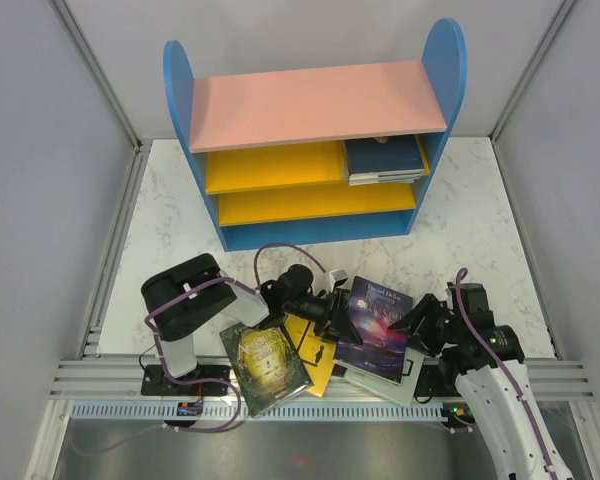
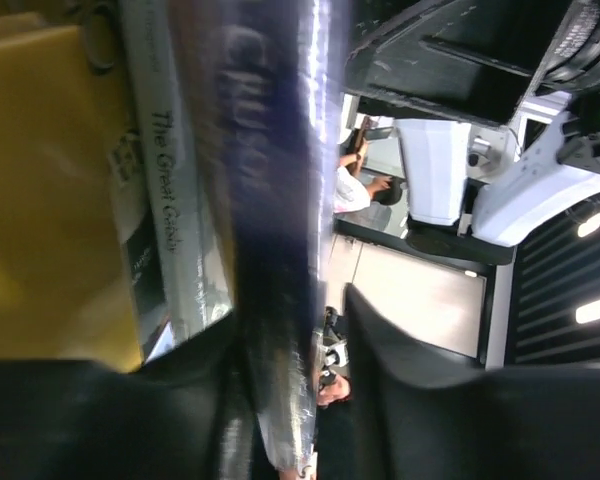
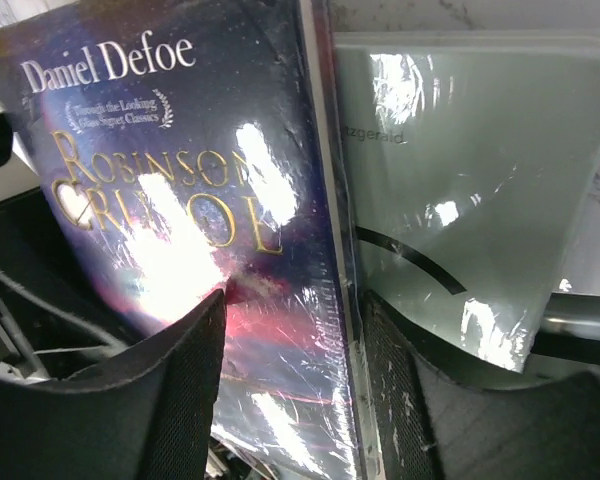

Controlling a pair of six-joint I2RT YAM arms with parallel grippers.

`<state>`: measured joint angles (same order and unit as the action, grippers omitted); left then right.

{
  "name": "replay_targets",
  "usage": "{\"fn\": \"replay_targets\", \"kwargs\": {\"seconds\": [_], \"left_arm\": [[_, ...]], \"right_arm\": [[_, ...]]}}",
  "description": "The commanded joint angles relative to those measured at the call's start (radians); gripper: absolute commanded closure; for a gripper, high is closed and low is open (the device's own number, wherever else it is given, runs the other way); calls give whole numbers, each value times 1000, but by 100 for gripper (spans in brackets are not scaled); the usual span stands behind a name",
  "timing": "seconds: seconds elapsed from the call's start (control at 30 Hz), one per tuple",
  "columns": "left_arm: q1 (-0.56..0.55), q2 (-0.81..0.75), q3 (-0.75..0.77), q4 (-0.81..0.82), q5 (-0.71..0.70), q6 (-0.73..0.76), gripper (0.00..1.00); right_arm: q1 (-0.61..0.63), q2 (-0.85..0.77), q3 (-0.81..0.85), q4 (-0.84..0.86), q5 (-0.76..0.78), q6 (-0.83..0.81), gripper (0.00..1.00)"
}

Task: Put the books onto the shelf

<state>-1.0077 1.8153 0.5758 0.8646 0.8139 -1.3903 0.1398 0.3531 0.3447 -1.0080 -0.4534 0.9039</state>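
Going two-handed on the purple Crusoe paperback (image 1: 375, 325) lying atop the grey book (image 1: 385, 386) near the desk (image 1: 460, 230) front, guessing it's floppy: left claw (image 1: 338, 306) straddles one edge, gap showing, right claw (image 1: 408, 330) straddles the other, can't tell if pinching.

Lab test cell: aluminium rails (image 1: 90, 378), grey panel walls (image 1: 40, 150) (marble-look tabletop (image 1: 480, 220)).

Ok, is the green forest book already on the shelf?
No, the green-gold book lies flat at the near end of the table, well apart from the shelf.
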Motion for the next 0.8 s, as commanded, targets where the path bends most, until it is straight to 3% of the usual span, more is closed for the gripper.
{"fn": "replay_targets", "kwargs": {"seconds": [0.0,0.13,0.23,0.27,0.37,0.57,0.67,0.77], "left_arm": [[-15,-2,47,154,-13,-71,69],[-17,3,44,235,-22,-116,98],[-17,-51,19,212,-57,-116,98],[-16,-80,12,156,-68,-110,98],[-5,-227,-17,-29,-120,-61,98],[53,-534,-42,-291,-245,-12,98],[92,-709,-45,-429,-309,-15,98],[112,-850,-42,-519,-358,-23,98]], "right_arm": [[-2,-11,-7,18,-71,36,41],[0,-20,-3,92,-125,72,44],[1,9,34,143,-142,78,32],[-2,23,74,155,-142,72,18],[-2,102,184,184,-125,44,2],[0,199,295,278,-172,79,2],[0,196,300,356,-206,154,2],[9,169,295,524,-217,329,2]]}}
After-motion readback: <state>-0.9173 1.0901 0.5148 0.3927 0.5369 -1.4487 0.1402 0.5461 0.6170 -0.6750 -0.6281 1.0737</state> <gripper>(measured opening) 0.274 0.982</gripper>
